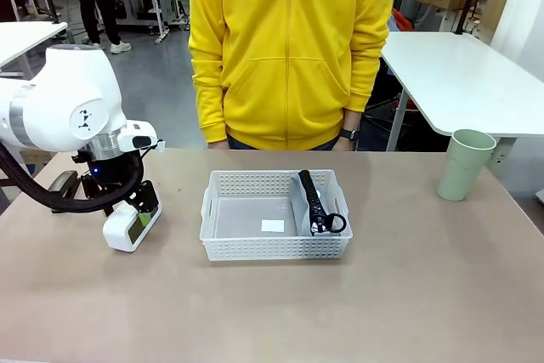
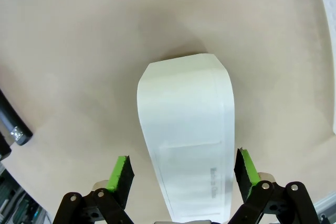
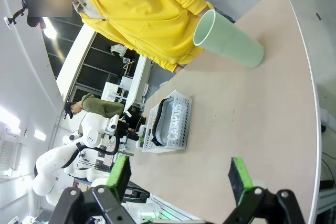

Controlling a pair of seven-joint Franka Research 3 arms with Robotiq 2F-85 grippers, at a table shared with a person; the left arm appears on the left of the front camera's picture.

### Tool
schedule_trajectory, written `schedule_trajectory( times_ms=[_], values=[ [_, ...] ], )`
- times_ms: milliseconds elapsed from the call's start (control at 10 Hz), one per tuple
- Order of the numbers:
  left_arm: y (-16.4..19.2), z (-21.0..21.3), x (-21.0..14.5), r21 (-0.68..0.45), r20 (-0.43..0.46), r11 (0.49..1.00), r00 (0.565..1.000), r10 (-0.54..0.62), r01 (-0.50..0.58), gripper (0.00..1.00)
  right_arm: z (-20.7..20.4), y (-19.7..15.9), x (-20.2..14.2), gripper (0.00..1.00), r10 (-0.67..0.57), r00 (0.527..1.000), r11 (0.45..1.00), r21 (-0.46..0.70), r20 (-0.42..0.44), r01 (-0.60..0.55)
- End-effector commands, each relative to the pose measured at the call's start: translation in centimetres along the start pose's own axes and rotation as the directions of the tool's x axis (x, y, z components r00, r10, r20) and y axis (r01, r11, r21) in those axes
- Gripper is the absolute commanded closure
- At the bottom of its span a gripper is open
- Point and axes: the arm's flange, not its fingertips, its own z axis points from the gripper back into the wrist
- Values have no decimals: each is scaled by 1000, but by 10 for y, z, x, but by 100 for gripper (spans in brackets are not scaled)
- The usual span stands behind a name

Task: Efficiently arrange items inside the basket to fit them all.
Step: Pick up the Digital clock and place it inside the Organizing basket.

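Note:
The white boxy device [image 1: 126,229] stands on the table left of the basket, its small screen facing front. My left gripper [image 1: 141,210] is lowered over it. In the left wrist view the device [image 2: 186,129] lies between the green pads [image 2: 122,174], jaws open, with a gap on the left side. The white perforated basket [image 1: 219,240] sits mid-table. The grey pouch [image 1: 309,210] with black zipper stands on edge inside it along the right wall. The pale green cup [image 1: 463,165] stands upright at the far right. My right gripper [image 3: 178,177] hangs open above the table, far from the cup [image 3: 228,40] and basket [image 3: 170,124].
A person in a yellow hoodie [image 1: 285,48] stands at the far edge behind the basket, hands down. A small white label [image 1: 273,226] lies on the basket floor. Bare tabletop lies in front of the basket and between it and the cup.

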Motion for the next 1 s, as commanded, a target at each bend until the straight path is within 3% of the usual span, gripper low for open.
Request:
schedule_trajectory(
  times_ms=[0,200,300,400,500,600,900],
  values=[
    [4,-2,6,-40,11,999,1000,-24,24,0,-1,1,2,0,27,999,1000,16,18,-27],
    [3,0,4,-50,23,998,999,-36,37,0,-1,1,2,0,27,999,1000,16,18,-27],
    [4,-1,4,-62,10,998,1000,-22,23,37,-1,1,2,0,27,999,1000,16,18,-27],
    [3,-3,6,-51,0,999,1000,-17,17,60,-1,1,2,0,27,999,1000,16,18,-27],
    [2,-6,7,-59,-10,998,1000,-20,20,97,-1,1,2,0,27,999,1000,16,18,-27],
    [2,-8,8,-60,-16,998,1000,-24,23,100,-1,1,2,0,27,999,1000,16,18,-27],
    [-1,-14,11,-67,-47,997,998,-29,26,97,-1,1,2,0,27,999,1000,16,18,-27]
  ],
)
